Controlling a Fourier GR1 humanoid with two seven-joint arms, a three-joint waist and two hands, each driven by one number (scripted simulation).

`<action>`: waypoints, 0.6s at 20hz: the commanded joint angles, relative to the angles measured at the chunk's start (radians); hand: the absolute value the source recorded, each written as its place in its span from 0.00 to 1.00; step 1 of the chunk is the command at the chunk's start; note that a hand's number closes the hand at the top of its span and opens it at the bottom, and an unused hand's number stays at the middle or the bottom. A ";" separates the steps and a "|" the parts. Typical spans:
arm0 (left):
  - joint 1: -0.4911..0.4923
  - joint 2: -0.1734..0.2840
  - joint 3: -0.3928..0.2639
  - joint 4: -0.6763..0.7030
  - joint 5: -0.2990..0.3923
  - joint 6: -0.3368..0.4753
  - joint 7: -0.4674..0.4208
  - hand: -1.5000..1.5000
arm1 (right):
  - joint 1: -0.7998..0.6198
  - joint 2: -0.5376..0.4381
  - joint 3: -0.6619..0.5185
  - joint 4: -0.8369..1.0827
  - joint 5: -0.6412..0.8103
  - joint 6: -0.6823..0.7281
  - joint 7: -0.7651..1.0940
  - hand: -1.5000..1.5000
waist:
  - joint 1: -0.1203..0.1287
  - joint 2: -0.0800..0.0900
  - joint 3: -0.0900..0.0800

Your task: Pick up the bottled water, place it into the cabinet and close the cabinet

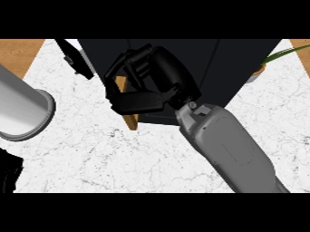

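The right hand [144, 77] hovers in front of the dark cabinet [244, 68] on the white marble counter [118, 154], fingers curled with nothing visible inside them. The bottled water cannot be seen. The left hand [0, 170] shows at the lower left edge; its fingers cannot be made out.

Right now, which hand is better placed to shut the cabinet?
Right. The right hand is already up at the dark cabinet, fingers curled by its open wooden front edge. The left hand sits low at the view's lower-left corner, far from the cabinet. I cannot see the bottled water.
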State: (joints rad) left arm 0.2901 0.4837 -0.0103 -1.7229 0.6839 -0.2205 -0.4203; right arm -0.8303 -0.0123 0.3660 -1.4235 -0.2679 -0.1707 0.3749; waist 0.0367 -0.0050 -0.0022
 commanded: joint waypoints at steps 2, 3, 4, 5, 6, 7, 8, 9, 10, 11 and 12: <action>-0.017 0.025 0.041 0.026 0.033 -0.043 0.018 1.00 | -0.095 -0.054 -0.158 0.238 -0.057 0.110 -0.074 1.00 | -0.006 0.016 0.002; 0.014 0.016 0.026 -0.022 0.019 -0.025 0.022 1.00 | -0.101 -0.033 -0.147 0.292 -0.033 0.098 -0.112 1.00 | 0.009 0.017 0.002; -0.022 0.018 0.034 0.006 0.002 -0.009 0.021 1.00 | -0.089 -0.049 -0.141 0.302 -0.041 0.130 -0.121 1.00 | 0.002 0.020 0.002; 0.020 -0.010 0.001 -0.030 -0.029 -0.016 -0.012 1.00 | -0.058 -0.088 -0.153 0.280 -0.045 0.154 -0.144 1.00 | 0.003 0.018 0.002; -0.026 0.011 0.016 0.004 -0.002 -0.027 0.014 1.00 | -0.045 -0.111 -0.162 0.285 -0.056 0.182 -0.164 1.00 | -0.005 0.025 0.002; -0.003 0.007 0.013 0.002 -0.002 -0.035 0.008 1.00 | -0.079 -0.119 -0.171 0.284 -0.051 0.171 -0.136 1.00 | -0.002 0.021 0.001; -0.024 0.014 0.018 -0.008 0.005 -0.020 0.028 1.00 | -0.057 -0.097 -0.147 0.321 -0.032 0.171 -0.184 1.00 | 0.004 0.026 0.002; -0.032 0.012 0.022 -0.015 0.014 -0.024 0.027 1.00 | -0.058 -0.103 -0.157 0.320 -0.045 0.178 -0.179 1.00 | 0.001 0.024 0.002; -0.037 -0.010 0.002 0.002 -0.010 0.001 0.026 1.00 | -0.066 -0.115 -0.172 0.318 -0.050 0.188 -0.196 1.00 | -0.004 0.028 0.002; -0.057 -0.003 0.012 -0.017 0.010 0.009 0.044 1.00 | -0.067 -0.111 -0.159 0.342 -0.043 0.195 -0.198 1.00 | 0.000 0.030 0.002; -0.032 0.001 0.002 -0.007 -0.008 -0.016 0.029 1.00 | -0.078 -0.123 -0.173 0.350 -0.058 0.215 -0.197 1.00 | 0.008 0.029 0.001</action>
State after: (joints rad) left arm 0.2616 0.4867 0.0006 -1.7309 0.6841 -0.2320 -0.3951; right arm -0.8770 -0.0271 0.3282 -1.2543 -0.3426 0.0685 0.1969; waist 0.0554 -0.0339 -0.0161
